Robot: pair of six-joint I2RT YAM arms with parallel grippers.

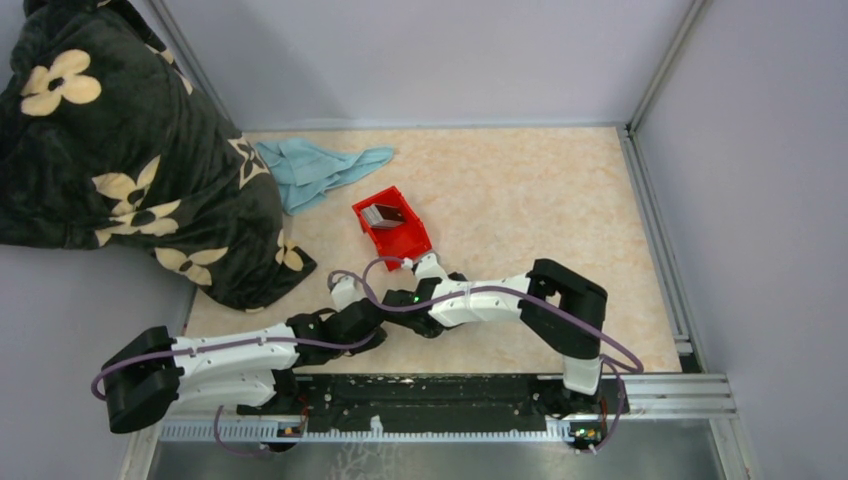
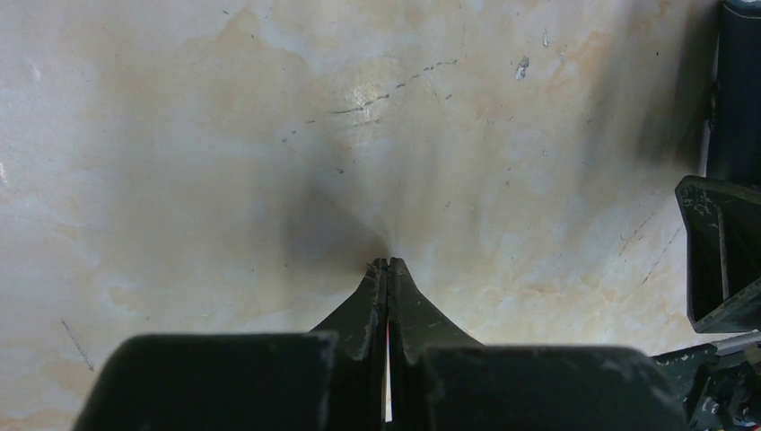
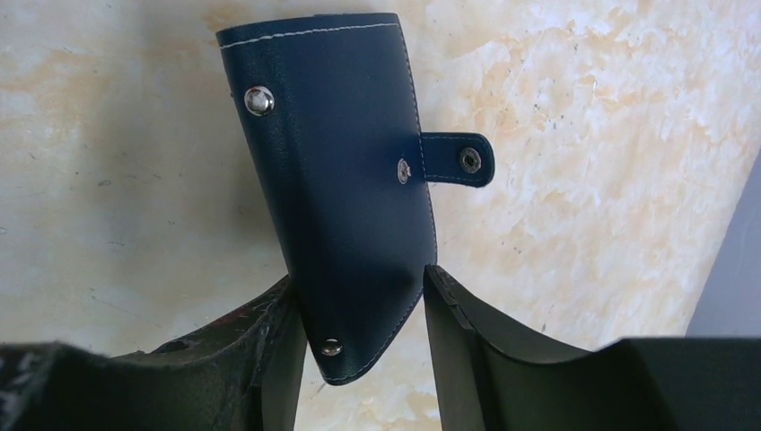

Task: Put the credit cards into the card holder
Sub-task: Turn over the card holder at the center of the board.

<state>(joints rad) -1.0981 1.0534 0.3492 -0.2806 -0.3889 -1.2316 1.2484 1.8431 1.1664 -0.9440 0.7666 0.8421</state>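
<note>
Wallet (image 3: 336,162): folded, held up off the counter (image 3: 583,180) between the right gripper's fingers, its snap tab unfastened and sticking out sideways.
Right gripper (image 3: 359,277): you have it open, one finger on each side of the wallet's lower corner.
Left gripper (image 2: 388,262): fully closed, fingertips pressed together just above the counter.
Cards (image 1: 383,213): stacked in the red bin (image 1: 410,243), mid-counter, left of centre.

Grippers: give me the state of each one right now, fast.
Left gripper: closed, holding nothing.
Right gripper: jaws apart on either side of a corner of the dark navy stitched snap wallet; it holds the wallet up off the counter.
</note>
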